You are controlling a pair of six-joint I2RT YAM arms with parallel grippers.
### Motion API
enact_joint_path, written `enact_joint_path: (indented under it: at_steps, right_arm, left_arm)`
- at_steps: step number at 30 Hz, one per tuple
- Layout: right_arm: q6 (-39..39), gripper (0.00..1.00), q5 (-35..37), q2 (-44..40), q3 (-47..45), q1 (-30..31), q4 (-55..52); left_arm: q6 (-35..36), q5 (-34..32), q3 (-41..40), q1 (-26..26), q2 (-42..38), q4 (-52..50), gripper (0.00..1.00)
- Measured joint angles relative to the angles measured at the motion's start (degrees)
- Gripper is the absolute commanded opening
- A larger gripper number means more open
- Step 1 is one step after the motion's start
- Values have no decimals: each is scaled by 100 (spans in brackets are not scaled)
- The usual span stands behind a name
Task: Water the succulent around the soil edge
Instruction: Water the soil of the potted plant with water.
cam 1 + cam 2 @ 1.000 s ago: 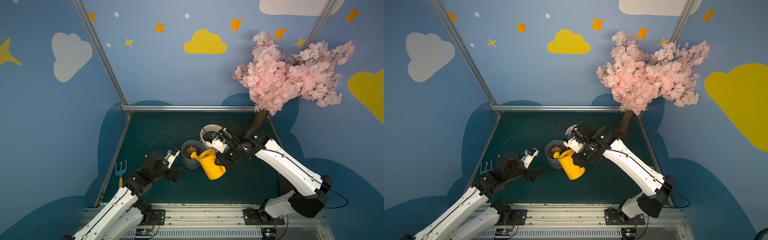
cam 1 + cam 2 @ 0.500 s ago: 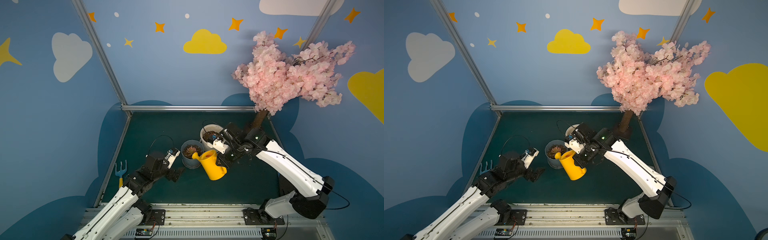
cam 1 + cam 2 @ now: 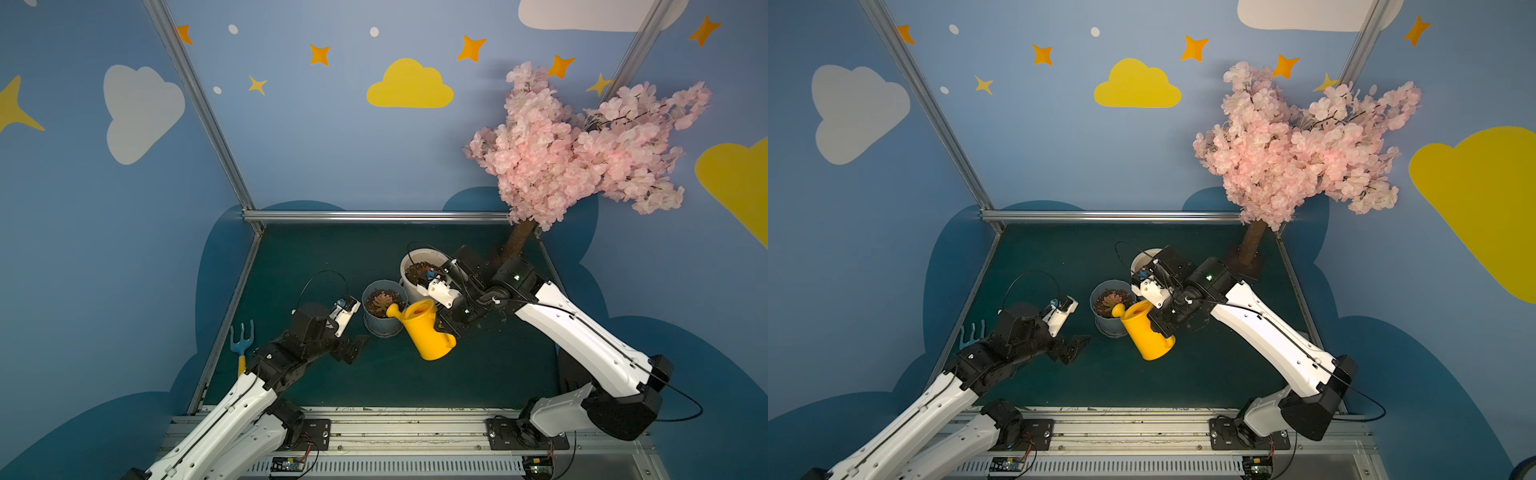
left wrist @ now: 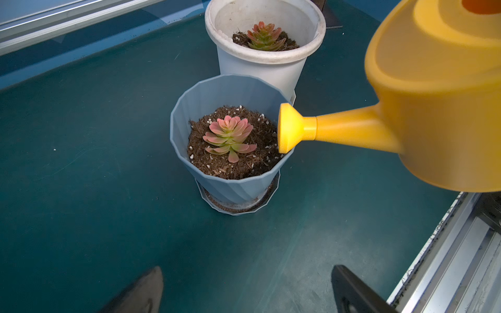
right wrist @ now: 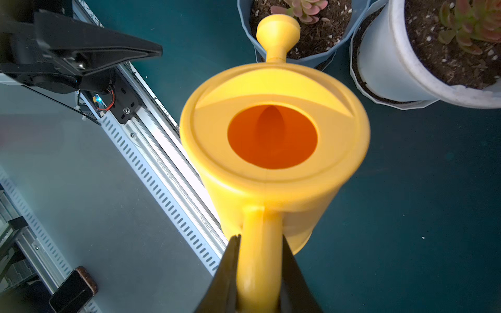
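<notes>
Right gripper is clamped on the handle of the yellow watering can. The can hangs tilted above the surface, with its spout head over the rim of the blue pot, at the soil edge beside the succulent. Just behind stands a white pot. Left gripper waits nearby, spread wide and empty. Stiff, smooth, light plastic is my guess for the can; whether it carries water cannot be told. Its narrow handle seems the right hold, though it may pivot between the jaws as the can tips.
</notes>
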Motion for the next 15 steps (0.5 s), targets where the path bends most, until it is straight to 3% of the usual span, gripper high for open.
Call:
enact_joint_path:
  at_steps: [15]
  right_arm:
    - [0,0,153,0,-4,-105,-11]
  left_arm:
    - [0,0,0,0,0,0,100]
